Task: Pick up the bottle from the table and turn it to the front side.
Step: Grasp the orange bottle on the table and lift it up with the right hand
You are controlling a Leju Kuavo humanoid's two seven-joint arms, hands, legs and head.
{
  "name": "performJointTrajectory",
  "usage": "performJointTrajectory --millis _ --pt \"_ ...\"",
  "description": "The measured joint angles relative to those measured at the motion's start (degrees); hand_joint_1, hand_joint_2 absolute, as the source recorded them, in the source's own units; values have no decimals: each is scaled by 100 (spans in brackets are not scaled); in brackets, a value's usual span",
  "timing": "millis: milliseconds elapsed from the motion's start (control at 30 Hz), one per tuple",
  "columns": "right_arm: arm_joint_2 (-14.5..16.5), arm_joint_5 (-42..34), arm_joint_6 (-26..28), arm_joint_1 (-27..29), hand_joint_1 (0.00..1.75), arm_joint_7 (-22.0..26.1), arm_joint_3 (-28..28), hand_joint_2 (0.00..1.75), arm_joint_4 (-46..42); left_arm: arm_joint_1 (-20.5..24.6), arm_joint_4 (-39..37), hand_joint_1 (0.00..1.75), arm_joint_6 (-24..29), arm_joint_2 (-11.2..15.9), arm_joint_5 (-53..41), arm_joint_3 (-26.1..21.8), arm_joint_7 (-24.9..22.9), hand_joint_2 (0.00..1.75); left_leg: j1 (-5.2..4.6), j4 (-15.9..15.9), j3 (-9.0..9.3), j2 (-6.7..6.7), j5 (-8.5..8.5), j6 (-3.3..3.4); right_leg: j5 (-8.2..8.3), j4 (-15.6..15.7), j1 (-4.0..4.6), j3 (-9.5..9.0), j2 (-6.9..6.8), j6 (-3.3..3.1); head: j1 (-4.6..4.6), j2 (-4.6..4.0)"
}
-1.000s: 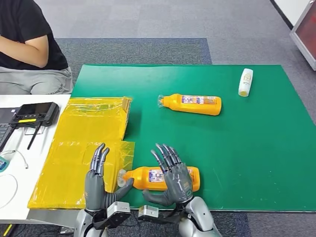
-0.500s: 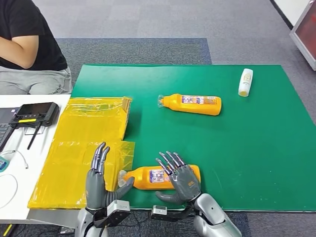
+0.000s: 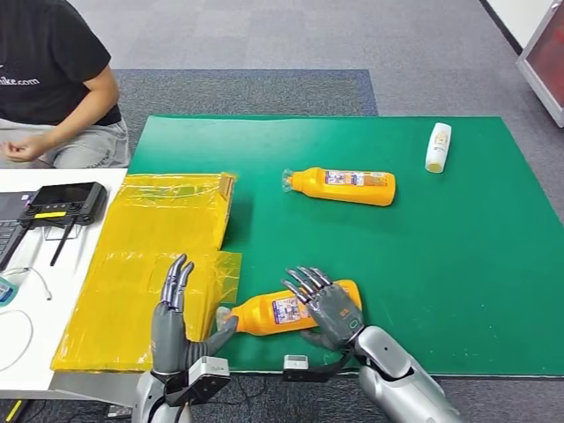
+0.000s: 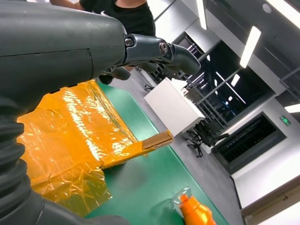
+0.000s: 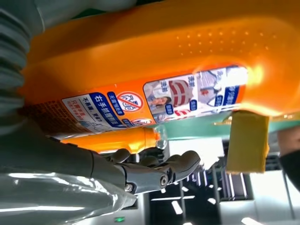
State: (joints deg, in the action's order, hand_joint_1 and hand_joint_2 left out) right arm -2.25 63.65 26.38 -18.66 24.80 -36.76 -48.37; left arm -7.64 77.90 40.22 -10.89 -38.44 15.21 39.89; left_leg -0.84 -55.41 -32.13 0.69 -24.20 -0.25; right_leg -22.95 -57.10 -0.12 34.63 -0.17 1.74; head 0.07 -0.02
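The orange bottle (image 3: 290, 312) is lying on its side near the table's (image 3: 465, 264) front edge. My right hand (image 3: 330, 315) is cupping its base end, apparently not yet clamping; my left hand (image 3: 172, 328) is waiting spread by the cap. It's probably smooth, rigid, slippery plastic, so I'm favouring the labelled mid-body.

bottle (image 5: 148, 61) label, blue Chinese print, red prohibition sign

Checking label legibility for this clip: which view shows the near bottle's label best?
The right wrist view: the near bottle fills it and the label print is large. The head view shows the whole bottle with a small label. The left wrist view shows a bottle's cap end.
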Motion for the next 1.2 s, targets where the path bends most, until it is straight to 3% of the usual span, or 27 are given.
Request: performJointTrajectory --millis 33,133,167,400,600,933,1200 --pt "-48 -10 -109 -62 18 -14 -48 175 -1 0 0 0 0 7 4 0 0 175 0 0 0 0 1 0 1 0 0 0 0 0 0 0" --pt "-173 -36 -448 -238 149 -63 -214 175 -2 0 0 0 -1 16 12 0 0 175 0 -1 1 0 4 1 6 0 0 -2 0 0 1 0" --pt "-212 -40 -542 -291 175 -73 -278 175 -2 0 0 0 -1 19 14 0 0 175 0 -2 1 0 5 1 7 1 0 -3 0 0 1 0" --pt "-404 -204 -922 -625 175 -298 -650 175 3 15 1 0 0 44 43 -10 0 175 -1 -3 -2 0 16 7 23 1 -1 -3 0 3 1 0" --pt "-409 -203 -752 -800 175 -677 -849 175 112 22 49 0 7 47 44 -64 0 175 -1 -3 -4 0 22 6 27 1 -1 -1 -1 2 1 0" --pt "-373 -424 -465 -817 175 -837 -940 175 227 24 129 0 9 50 -11 -203 0 175 -1 -3 -6 1 23 6 27 1 -1 0 -1 2 0 0" --pt "26 -1865 62 -321 175 -359 -383 175 -103 13 391 0 9 38 -121 -311 0 175 0 -3 -20 1 25 4 28 0 0 14 -1 1 -1 0"
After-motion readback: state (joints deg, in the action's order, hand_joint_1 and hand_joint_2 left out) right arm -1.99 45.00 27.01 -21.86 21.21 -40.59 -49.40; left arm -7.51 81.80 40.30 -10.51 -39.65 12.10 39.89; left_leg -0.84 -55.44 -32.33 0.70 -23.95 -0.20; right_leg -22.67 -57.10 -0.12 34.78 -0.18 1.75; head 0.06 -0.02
